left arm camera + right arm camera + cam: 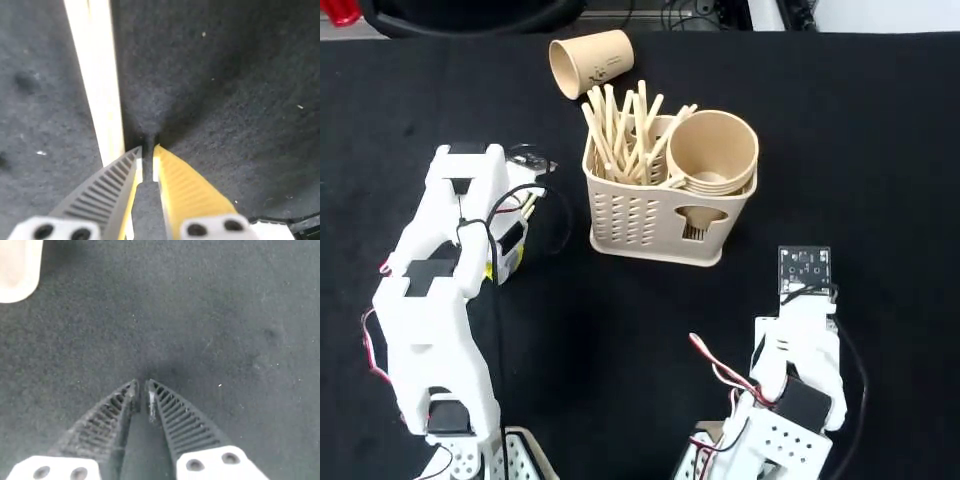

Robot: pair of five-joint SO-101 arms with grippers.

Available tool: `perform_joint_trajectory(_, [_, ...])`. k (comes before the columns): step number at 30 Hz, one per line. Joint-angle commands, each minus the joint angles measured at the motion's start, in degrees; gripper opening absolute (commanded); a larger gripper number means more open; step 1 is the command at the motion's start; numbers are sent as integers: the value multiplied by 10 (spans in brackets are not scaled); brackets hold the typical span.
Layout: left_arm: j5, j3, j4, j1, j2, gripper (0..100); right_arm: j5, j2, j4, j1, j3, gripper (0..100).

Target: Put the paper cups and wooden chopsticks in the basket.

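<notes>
Cut off: pale wooden chopsticks (95,75) vanish behind left gripper (147,148), both ends unseen.
Grippers: left clenched beside them; right gripper (141,386) clenched, empty.
Basket (640,215): perforated beige plastic.

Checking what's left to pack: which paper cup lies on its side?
The tan paper cup on the black table beyond the beige plastic basket; the other cups stand stacked inside it.

Basket (650,225) blocks centre; chopsticks (620,130) jut above; open mat (850,150) beside.
</notes>
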Motion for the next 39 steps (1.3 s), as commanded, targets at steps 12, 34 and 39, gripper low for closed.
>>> perform_joint_trajectory(12, [-38,-40,-49,-69,-119,238,6,-33,-10,-8,2,35])
perform_joint_trajectory(34, [-46,36,-139,-50,-7,30,6,-33,-10,-8,2,35])
perform_joint_trajectory(39, [-45,58,-173,-44,-22,29,6,-33,-11,-8,2,35])
